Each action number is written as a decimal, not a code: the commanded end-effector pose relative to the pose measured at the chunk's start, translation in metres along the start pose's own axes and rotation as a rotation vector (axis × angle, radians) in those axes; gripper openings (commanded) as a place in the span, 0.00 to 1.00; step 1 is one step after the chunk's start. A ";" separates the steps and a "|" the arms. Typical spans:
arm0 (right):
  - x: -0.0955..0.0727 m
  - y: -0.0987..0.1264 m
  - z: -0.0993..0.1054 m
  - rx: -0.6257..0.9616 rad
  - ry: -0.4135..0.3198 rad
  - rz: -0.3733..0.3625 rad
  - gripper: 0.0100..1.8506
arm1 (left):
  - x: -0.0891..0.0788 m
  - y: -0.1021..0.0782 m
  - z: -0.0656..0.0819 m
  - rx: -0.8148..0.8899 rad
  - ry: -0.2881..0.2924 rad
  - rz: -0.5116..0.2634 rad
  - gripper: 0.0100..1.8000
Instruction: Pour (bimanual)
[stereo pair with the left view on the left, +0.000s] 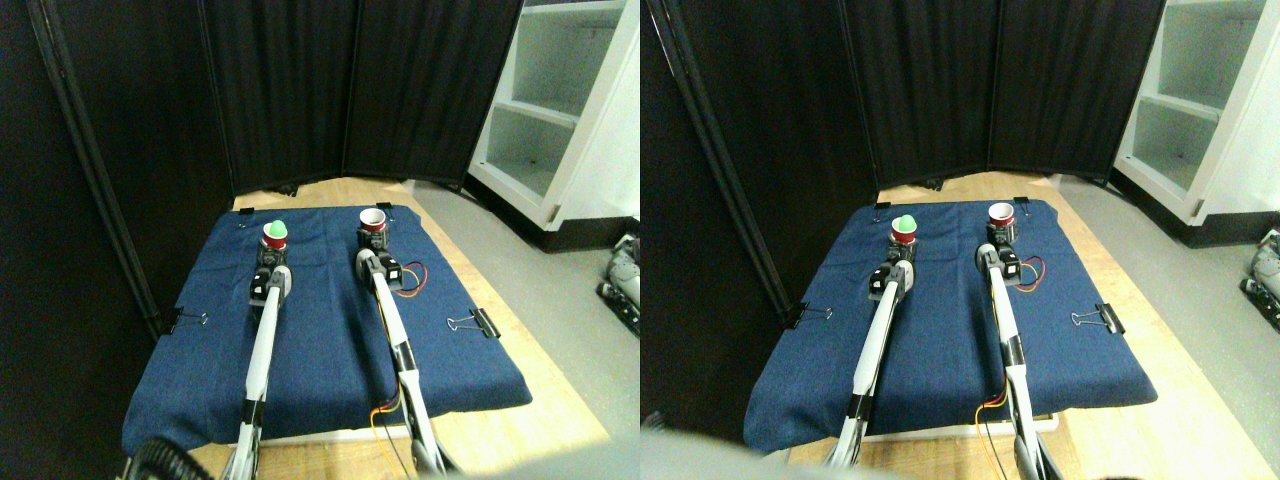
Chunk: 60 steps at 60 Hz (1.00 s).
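A red cup with a green ball (275, 234) stands at the left gripper (270, 256); an empty red cup (373, 220) at the right gripper (371, 240), both on the blue cloth (330, 340); whether either gripper's fingers are apart or together cannot be told

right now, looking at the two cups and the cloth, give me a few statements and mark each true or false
1. A green ball sits in the left cup. True.
2. The right cup holds a ball as well. False: its white inside shows no ball.
3. Both cups stand on a blue cloth. True.
4. The cloth is held by tape. False: binder clips grip its edges.
5. The left tool is right at the left cup. True.
6. The right cup lies tipped on its side. False: it stands upright.
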 end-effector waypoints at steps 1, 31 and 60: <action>0.005 0.003 0.002 0.030 -0.013 0.033 0.17 | 0.004 -0.002 0.002 -0.003 -0.023 -0.031 0.18; 0.018 -0.009 -0.007 0.040 -0.036 -0.008 0.17 | 0.012 0.000 0.007 -0.016 -0.038 -0.041 0.18; 0.014 -0.011 -0.013 0.080 0.010 -0.018 0.17 | 0.018 0.002 0.008 -0.013 -0.085 -0.028 0.18</action>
